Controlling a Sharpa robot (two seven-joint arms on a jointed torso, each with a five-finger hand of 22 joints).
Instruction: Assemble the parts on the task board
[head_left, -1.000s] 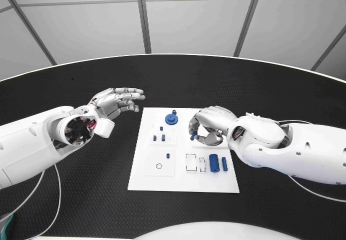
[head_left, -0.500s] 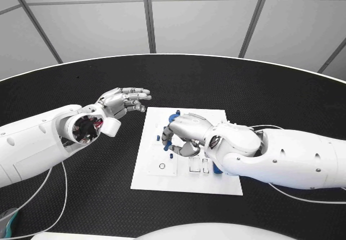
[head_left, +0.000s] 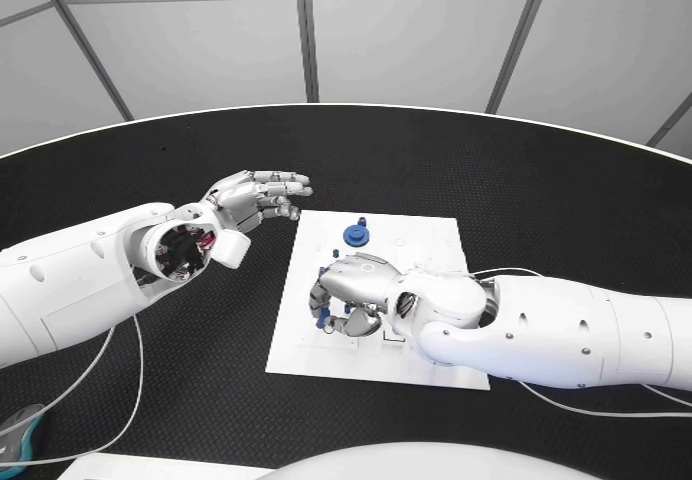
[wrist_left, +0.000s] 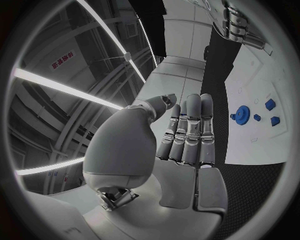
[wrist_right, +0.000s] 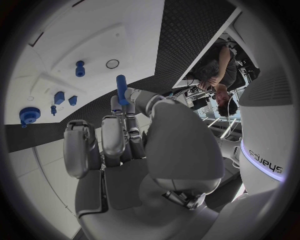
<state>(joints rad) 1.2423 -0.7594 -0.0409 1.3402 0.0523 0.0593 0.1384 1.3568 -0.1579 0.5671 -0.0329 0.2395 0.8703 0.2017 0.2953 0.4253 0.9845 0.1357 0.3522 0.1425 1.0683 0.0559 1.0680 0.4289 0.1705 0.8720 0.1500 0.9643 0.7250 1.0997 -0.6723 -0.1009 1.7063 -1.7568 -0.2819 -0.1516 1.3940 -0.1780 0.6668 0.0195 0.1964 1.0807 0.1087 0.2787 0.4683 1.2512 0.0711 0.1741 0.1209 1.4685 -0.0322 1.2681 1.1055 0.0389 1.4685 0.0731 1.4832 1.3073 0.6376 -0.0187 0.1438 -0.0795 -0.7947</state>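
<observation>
The white task board (head_left: 426, 240) lies in the middle of the black table. My right hand (head_left: 351, 297) hovers over the board's left half, pinching a slim blue peg (wrist_right: 120, 82) between thumb and a finger. Beyond the peg, the right wrist view shows a round hole (wrist_right: 112, 63) and a standing blue pin (wrist_right: 80, 68). A blue gear (head_left: 355, 235) sits at the board's far end, with small blue blocks (wrist_right: 59, 97) close to it. My left hand (head_left: 260, 201) floats open beside the board's far left corner, holding nothing. The right arm hides the board's near right part.
The black table (head_left: 173, 390) spreads round the board on every side. A white cable (head_left: 87, 375) runs over it under the left arm. Another cable (head_left: 505, 272) lies by the board's right edge. The gear (wrist_left: 242, 112) and blue blocks (wrist_left: 270, 104) show past the left hand's fingers.
My right hand has swept from the board's right half to its left half, coming nearer, with the blue peg in its fingers. The left hand has barely moved.
</observation>
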